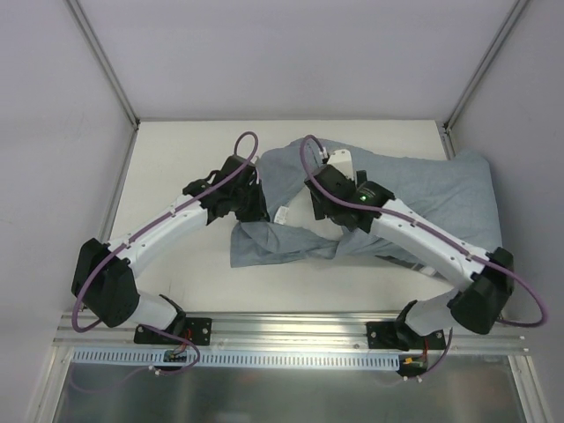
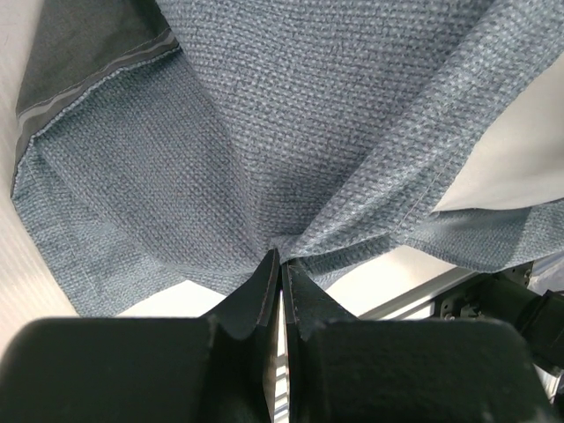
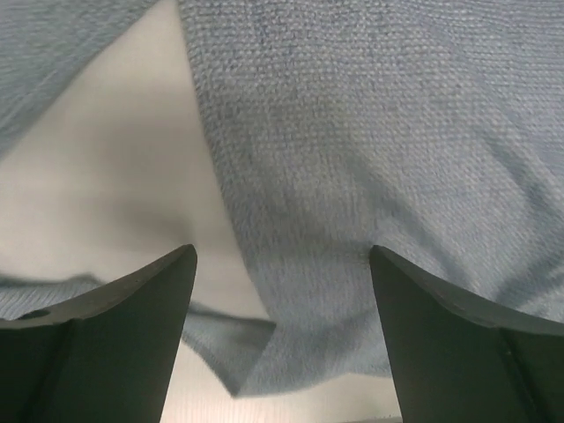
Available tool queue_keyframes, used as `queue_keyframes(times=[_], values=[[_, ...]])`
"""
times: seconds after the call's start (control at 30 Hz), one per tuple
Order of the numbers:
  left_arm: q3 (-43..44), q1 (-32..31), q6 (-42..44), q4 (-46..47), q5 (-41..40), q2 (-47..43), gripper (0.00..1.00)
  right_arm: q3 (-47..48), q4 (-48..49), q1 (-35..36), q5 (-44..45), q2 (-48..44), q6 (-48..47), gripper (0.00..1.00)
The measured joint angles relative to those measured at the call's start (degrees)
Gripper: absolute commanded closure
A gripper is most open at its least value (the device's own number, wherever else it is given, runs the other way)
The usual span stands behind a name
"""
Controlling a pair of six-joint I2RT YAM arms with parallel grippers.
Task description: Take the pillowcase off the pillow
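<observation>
Top external view shows you the pillowcase (image 1: 423,189), a soft woven blue-grey cover, lying with its long axis left to right across the middle and right of the table (image 1: 176,159). The smooth white pillow (image 1: 295,216) shows at its left mouth. Your left gripper (image 2: 280,256) is pinched tight on a fold there. The right gripper (image 3: 282,256) hangs wide apart just over the cloth, beside that bared white.

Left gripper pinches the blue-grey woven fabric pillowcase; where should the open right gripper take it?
Probably at the free edge of the pillowcase, which lies between the open fingers of the right gripper. Descend from above, one finger either side: the cloth lies in folds, and that edge offers a lip.
</observation>
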Motion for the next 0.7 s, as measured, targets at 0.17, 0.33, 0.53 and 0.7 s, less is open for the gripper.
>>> queue_keyframes(times=[0.17,0.33,0.53,0.7], values=[[-1.57,1.14,0.00,0.66,0.46,-0.92,1.00,0.55,-0.02,-3.72,-0.09,6.67,-1.09,0.71],[-4.50,5.01,0.02,1.53,2.01,-4.57,1.00,-0.92,2.05,-8.17,-1.81,3.21,-1.09,0.99],[-8.02,10.05,-0.26,3.21,5.79,-8.41,1.00,-6.45,4.42,-15.32,-7.21,-6.84,-0.98,0.97],[-8.55,10.08,-0.87,4.31,7.87,-7.45,1.00,-11.15,4.96,-17.51,-12.02,-14.32,-0.70,0.85]])
